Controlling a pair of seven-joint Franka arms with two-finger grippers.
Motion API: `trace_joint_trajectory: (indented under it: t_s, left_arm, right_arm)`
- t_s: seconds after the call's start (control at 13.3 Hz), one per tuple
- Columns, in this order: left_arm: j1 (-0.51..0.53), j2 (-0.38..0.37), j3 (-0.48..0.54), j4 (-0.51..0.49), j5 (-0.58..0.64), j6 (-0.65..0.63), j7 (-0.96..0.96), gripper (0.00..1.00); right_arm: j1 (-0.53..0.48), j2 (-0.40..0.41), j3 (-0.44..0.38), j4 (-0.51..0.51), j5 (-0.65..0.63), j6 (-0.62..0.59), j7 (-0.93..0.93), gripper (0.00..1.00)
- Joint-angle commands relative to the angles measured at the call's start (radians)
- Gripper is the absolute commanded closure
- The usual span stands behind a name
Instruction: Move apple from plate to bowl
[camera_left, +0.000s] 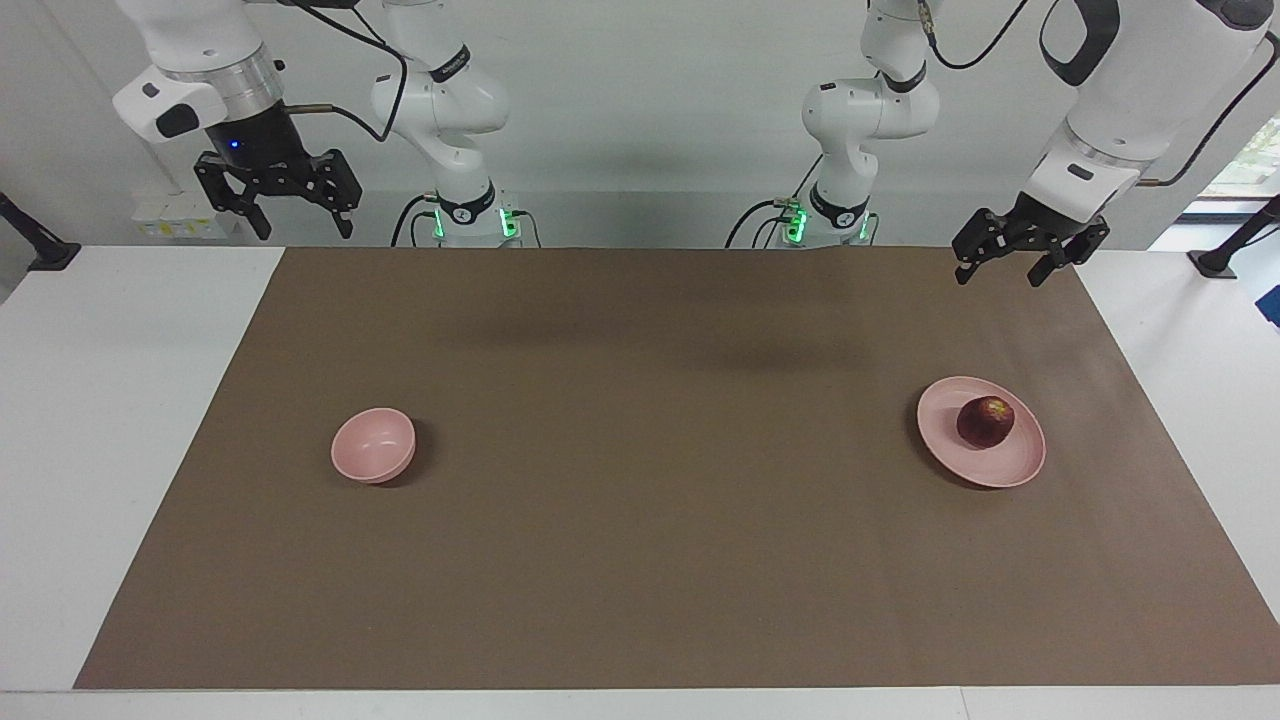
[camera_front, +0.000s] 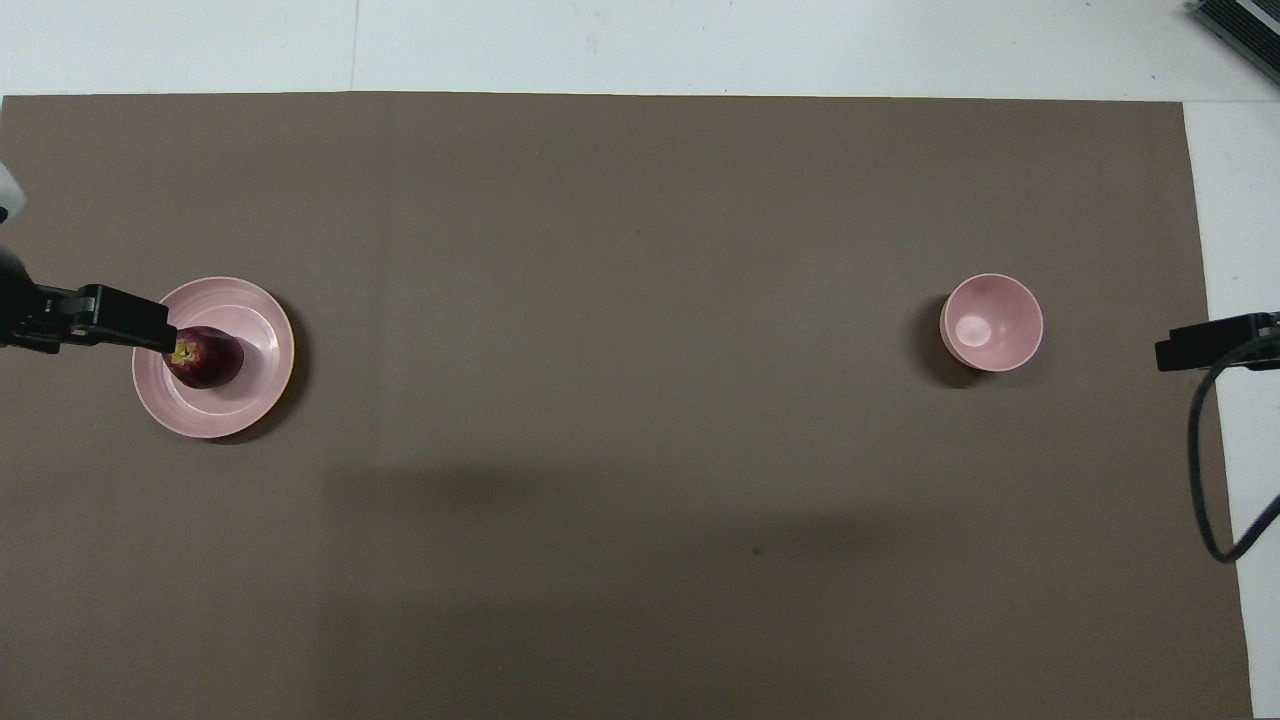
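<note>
Apple (camera_left: 986, 421) sits on the plate (camera_left: 1000, 470) at the left arm's end of the brown mat (camera_left: 640, 560). The bowl (camera_left: 373, 445) stands well apart at the right arm's end, nothing in it. Left gripper (camera_left: 1005, 268) hangs high over the mat's edge, jaws wide, holding nothing. Right gripper (camera_left: 303, 222) waits aloft, jaws apart, holding nothing.

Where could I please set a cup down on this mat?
Between the bowl and the plate the mat lies bare. The plate holds the apple; both grippers, left and right, hang open.
</note>
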Motion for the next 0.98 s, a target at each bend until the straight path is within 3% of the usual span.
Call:
trace_joint_trajectory:
  t_s: [0.0,0.9]
  left_arm:
    - [0.013,-0.014,-0.004,-0.013,-0.019,-0.021,-0.001,0.00]
    - [0.015,-0.032,-0.004,-0.042,-0.019,-0.018,0.022,0.00]
  right_arm:
    - [-0.009,-0.019,0.006,-0.026,0.015,0.023,0.007,0.00]
    - [-0.009,-0.019,0.006,-0.026,0.015,0.023,0.007,0.00]
